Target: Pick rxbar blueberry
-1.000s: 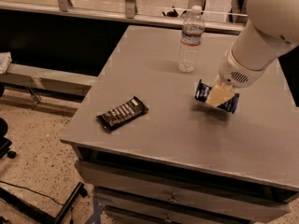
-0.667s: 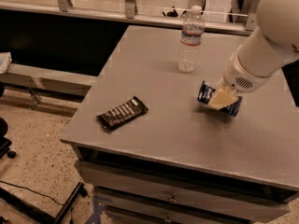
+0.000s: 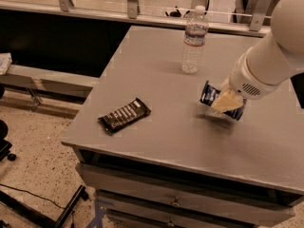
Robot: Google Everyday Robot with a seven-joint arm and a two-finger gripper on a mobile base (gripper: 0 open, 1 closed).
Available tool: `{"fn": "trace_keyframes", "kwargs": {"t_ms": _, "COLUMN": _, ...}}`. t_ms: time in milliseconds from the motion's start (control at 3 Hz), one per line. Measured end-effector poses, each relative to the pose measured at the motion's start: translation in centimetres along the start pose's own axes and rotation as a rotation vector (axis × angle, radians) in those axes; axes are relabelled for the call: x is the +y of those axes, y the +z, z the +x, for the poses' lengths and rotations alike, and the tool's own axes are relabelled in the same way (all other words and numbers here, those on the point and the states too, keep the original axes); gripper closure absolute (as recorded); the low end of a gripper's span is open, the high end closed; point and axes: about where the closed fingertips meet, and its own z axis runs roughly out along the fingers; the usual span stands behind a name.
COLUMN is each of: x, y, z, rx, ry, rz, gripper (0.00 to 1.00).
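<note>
Gripper (image 3: 227,101) is closed across the middle of the rxbar blueberry (image 3: 207,93), tan pad over the dark blue wrapper. The bar is tilted just above the right side of the grey table (image 3: 156,80), with its shadow underneath. The clear water bottle (image 3: 194,39) stands upright behind it, white cap on, fill level and label unreadable. The black bar (image 3: 124,115) with white lines lies well apart near the front-left edge, lettering illegible.
</note>
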Motion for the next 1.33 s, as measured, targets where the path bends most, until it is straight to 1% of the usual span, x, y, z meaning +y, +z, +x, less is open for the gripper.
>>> {"fn": "trace_keyframes", "kwargs": {"t_ms": 1333, "x": -0.4, "y": -6.5, "z": -1.4, "rx": -0.035, "ry": 0.01, "rz": 0.127, "gripper": 1.0}}
